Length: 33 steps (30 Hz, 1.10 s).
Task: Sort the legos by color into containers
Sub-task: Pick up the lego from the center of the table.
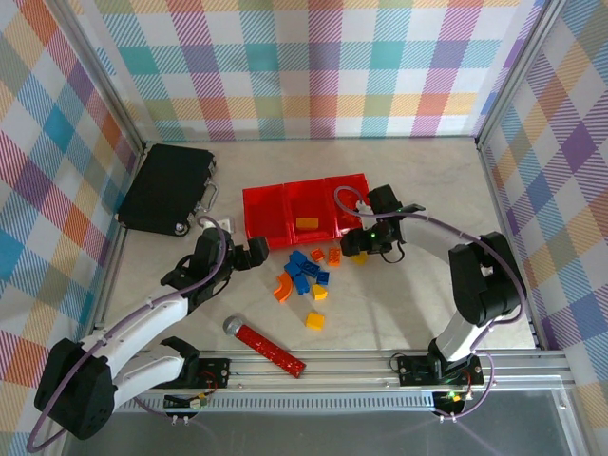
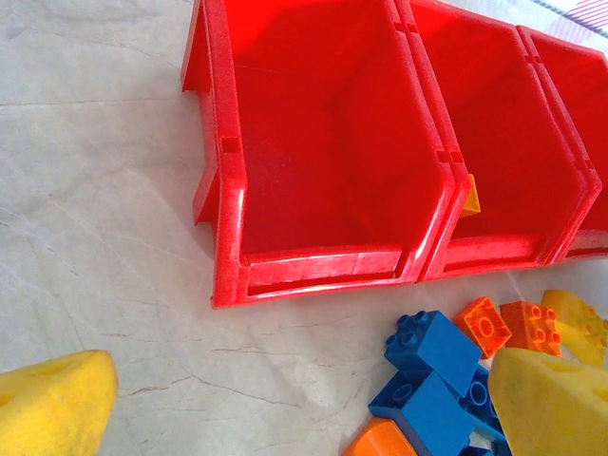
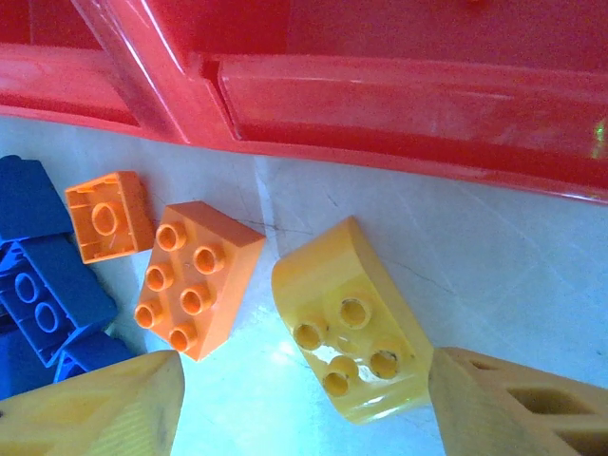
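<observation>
With the right gripper [image 3: 306, 380] open over the rounded yellow lego [image 3: 347, 323], which lies on the bench [image 3: 503, 247] just before the red containers [image 3: 399, 104], the jaws need centring on its sides, clear of the orange lego [image 3: 195, 275].

A pale marbled tabletop [image 1: 427, 304] sits enclosed by pastel plaid walls [image 1: 313, 66] on aluminium framing [image 1: 351, 360].

White-black arms [image 1: 142, 328], lilac cables [image 1: 446, 226], yellow-fingered end effectors [image 2: 304, 404] [image 3: 304, 408]
</observation>
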Motion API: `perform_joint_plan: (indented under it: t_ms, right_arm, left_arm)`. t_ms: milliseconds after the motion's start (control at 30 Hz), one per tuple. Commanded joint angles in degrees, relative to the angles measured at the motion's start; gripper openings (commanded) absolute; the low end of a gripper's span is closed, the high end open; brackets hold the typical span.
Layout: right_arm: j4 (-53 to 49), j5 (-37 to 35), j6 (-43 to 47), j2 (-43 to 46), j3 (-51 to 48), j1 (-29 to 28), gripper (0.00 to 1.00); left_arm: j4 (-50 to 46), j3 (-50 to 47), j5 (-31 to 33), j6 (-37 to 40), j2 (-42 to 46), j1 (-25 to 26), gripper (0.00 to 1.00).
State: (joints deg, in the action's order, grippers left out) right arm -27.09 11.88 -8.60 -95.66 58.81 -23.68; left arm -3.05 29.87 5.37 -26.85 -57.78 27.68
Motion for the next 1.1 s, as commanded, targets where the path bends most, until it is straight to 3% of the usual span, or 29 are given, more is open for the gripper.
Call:
perform_joint_plan:
  t_ms: [0, 200, 800, 1067]
  right_arm:
    - [-2.51, -3.38, -0.2, 0.91, -0.06, -1.5, 0.67]
    - [-4.89, -8.35, 2.1, -1.38, 1.78, -2.16, 0.7]
    - [-5.49, -13.12, 5.14, -8.2, 6.26, -4.92, 0.69]
    - [-6.58, -16.41, 6.05, -10.11, 7.64, -6.11, 0.64]
  left_arm:
    - [1.84, 0.39, -1.02, -1.11, -0.32, 0.56, 1.0]
    - [1.98, 0.19, -0.87, -1.26, 0.17, 0.58, 1.0]
    - [2.3, 1.32, -0.98, -0.93, -1.19, 0.62, 1.0]
    - [2.35, 1.25, -0.97, -0.72, -1.54, 0.62, 1.0]
